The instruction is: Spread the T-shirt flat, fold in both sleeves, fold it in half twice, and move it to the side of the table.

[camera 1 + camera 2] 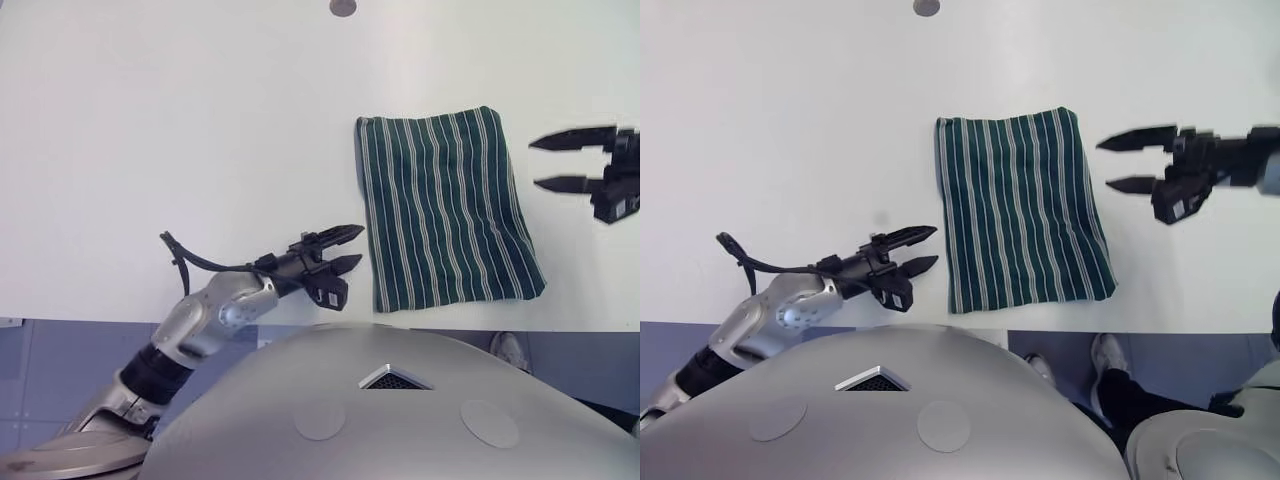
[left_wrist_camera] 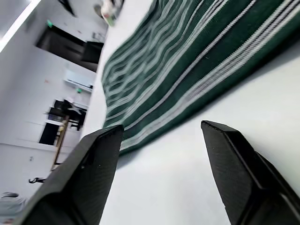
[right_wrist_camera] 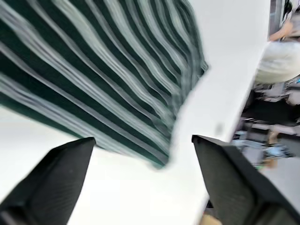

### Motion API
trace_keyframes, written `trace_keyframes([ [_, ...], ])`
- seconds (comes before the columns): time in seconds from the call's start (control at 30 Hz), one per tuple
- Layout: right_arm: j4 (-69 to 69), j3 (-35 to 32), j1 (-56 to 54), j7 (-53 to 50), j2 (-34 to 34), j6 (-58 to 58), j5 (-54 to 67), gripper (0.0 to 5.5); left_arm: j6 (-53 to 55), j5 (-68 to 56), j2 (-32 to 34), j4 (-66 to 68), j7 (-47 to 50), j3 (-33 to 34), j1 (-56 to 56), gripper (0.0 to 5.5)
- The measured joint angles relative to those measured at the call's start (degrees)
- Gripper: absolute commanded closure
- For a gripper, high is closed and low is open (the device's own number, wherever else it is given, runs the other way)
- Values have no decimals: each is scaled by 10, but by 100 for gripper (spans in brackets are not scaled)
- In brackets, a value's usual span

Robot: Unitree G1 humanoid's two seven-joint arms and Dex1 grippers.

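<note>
The T-shirt (image 1: 444,208), dark green with thin white stripes, lies folded into a compact rectangle on the white table (image 1: 160,130), near its front edge and right of centre. My left gripper (image 1: 352,249) hovers open just left of the shirt's lower left corner, nothing between its fingers. To the right of the shirt's upper edge my right gripper (image 1: 1122,163) is open and empty too, a short gap from the cloth. The left wrist view looks past both black fingers (image 2: 89,173) at the folded T-shirt (image 2: 187,61). In the right wrist view the T-shirt (image 3: 93,70) lies beyond the fingers (image 3: 51,178).
A small grey round disc (image 1: 343,7) sits at the table's far edge. Broad bare tabletop stretches left of and behind the shirt. The table's front edge (image 1: 100,318) runs just below the shirt. A person's shoes (image 1: 1110,360) show on the floor below that edge.
</note>
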Motion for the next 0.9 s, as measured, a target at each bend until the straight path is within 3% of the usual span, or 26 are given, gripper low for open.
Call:
trace_keyframes([
  [0.17, -58, -18, 152, -96, -47, -3, -92, 103, -31, 17, -11, 11, -7, -31, -14, 193],
  [0.33, -98, -39, 200, -197, -89, -4, -199, 103, -34, -1, 3, 8, -17, -32, -10, 193],
  [0.53, -182, -102, 263, -279, -28, -2, -215, 103, -75, 2, -30, 73, -5, -63, -62, 193],
  [0.77, -201, -100, 262, -275, -16, -1, -196, 103, -80, 5, -85, 127, -29, -119, -136, 193],
  [0.9, -200, -93, 262, -263, -15, 8, -172, 98, -77, 9, -100, 150, -38, -144, -170, 275],
])
